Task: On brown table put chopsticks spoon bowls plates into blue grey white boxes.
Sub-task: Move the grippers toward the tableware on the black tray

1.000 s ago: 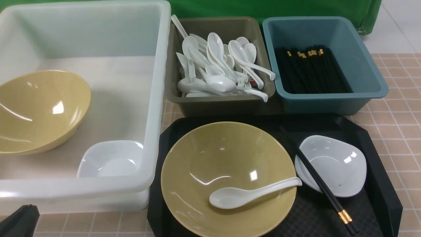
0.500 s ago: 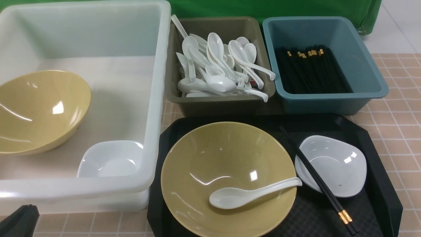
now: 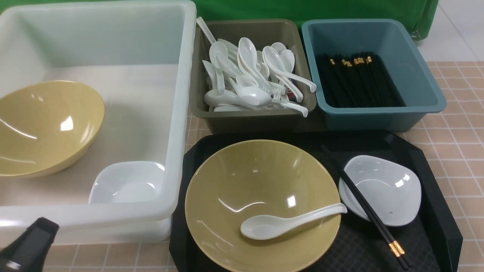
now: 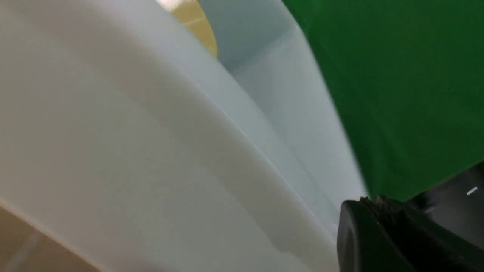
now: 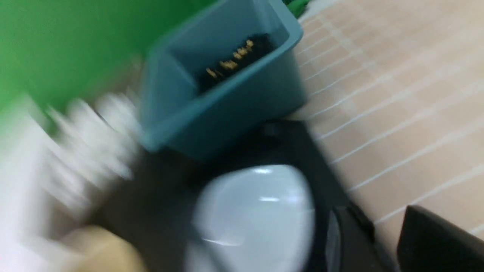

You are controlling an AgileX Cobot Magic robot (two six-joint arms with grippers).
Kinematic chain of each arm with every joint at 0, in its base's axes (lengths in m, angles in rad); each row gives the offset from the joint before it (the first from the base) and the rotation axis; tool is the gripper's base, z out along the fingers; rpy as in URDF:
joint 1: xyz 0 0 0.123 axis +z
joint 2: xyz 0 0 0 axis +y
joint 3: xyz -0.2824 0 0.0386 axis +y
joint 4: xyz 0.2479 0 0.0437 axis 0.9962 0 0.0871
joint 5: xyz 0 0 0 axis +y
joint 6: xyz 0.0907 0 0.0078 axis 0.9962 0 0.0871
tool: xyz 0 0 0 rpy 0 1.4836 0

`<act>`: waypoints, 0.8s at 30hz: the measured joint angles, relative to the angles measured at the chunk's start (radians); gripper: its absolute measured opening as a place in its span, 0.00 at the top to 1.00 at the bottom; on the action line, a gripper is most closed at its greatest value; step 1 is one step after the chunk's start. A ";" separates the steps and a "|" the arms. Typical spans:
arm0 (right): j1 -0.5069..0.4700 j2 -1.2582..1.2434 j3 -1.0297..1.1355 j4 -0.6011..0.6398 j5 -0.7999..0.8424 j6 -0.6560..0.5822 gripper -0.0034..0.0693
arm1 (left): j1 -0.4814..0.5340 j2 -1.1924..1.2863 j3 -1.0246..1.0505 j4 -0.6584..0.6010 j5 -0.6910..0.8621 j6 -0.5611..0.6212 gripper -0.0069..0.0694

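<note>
On the black tray [image 3: 435,170] stands a yellow bowl [image 3: 261,181] with a white spoon [image 3: 287,223] lying in it. Beside it a pair of black chopsticks [image 3: 363,206] rests across a white plate [image 3: 389,192]. The white box [image 3: 177,113] holds another yellow bowl [image 3: 45,128] and a white plate [image 3: 126,183]. The grey box [image 3: 245,121] is full of spoons; the blue box [image 3: 378,117] holds chopsticks. My left gripper [image 3: 34,238] [image 4: 372,202] is shut and empty by the white box's near wall [image 4: 151,151]. My right gripper [image 5: 382,211] is open short of the tray, out of the front view.
The brown table [image 3: 453,143] of tan tiles shows to the right of the tray and blue box. A green cloth [image 3: 302,9] hangs behind the boxes. The right wrist view is blurred; the blue box [image 5: 227,109] stands beyond the plate.
My left gripper has risen further into the front view's lower left corner, towards the white box. Nothing on the tray or in the boxes has moved.
</note>
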 joint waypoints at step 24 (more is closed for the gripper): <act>0.052 0.244 -0.408 0.138 0.242 -0.663 0.80 | -0.009 0.325 -0.577 0.395 0.357 0.447 0.91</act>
